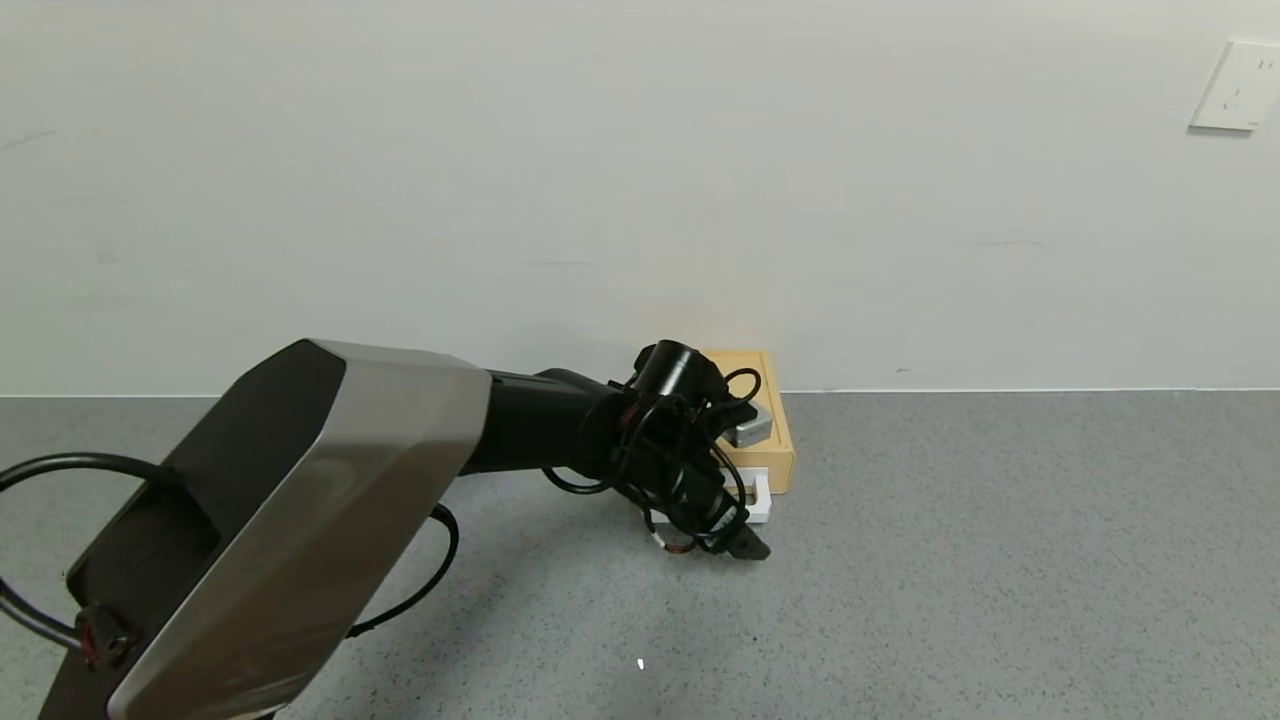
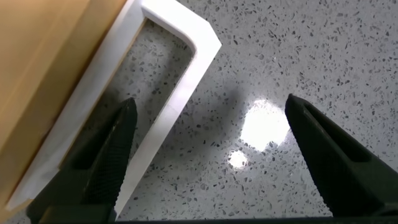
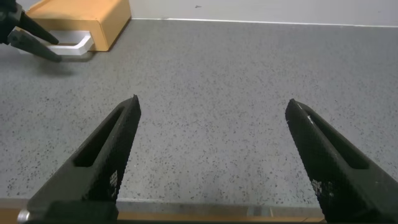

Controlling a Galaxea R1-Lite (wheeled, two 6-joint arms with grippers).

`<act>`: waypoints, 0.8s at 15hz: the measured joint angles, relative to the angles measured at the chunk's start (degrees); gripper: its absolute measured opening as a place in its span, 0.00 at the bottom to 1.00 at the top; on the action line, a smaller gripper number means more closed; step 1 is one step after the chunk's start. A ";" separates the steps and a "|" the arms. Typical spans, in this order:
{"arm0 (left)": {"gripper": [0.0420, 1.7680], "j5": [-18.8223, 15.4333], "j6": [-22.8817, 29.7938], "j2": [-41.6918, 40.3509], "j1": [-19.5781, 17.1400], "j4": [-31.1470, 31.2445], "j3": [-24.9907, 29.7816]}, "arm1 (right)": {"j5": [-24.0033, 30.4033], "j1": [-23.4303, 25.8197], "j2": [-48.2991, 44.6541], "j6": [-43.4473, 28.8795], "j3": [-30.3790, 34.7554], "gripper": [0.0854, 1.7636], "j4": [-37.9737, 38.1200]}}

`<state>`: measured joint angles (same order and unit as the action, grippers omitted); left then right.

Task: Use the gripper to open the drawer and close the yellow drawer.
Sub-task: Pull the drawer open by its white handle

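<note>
Now I am holding my left gripper (image 1: pixel 745 530) low by the front of the yellow drawer (image 1: pixel 770 420), which is sitting on the gray table top against the wall (image 1: pixel 640 180). Its jaws are standing wide, with one finger (image 2: pixel 102 165) lying over the white handle (image 2: pixel 186 74). My right gripper (image 3: pixel 211 155) is waiting well apart, jaws wide too.

Left tool (image 2: pixel 208 162) spread wide at white handle (image 2: pixel 180 74); drawer (image 1: pixel 765 420) backs the wall (image 1: pixel 640 200); grey surface (image 1: pixel 1000 560) open to the right.
</note>
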<state>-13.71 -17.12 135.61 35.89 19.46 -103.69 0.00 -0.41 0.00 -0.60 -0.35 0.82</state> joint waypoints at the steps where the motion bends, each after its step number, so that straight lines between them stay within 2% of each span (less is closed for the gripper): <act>1: 0.97 -0.30 0.00 0.26 0.05 -0.04 0.00 | 0.00 0.00 0.00 -0.02 0.00 0.97 -0.02; 12: 0.97 -0.04 -0.60 0.66 1.90 0.09 2.97 | 0.00 0.00 0.00 -0.02 0.00 0.97 -0.02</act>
<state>-13.75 -17.71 136.27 37.79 19.54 -100.72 0.00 -0.41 0.00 -0.62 -0.35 0.79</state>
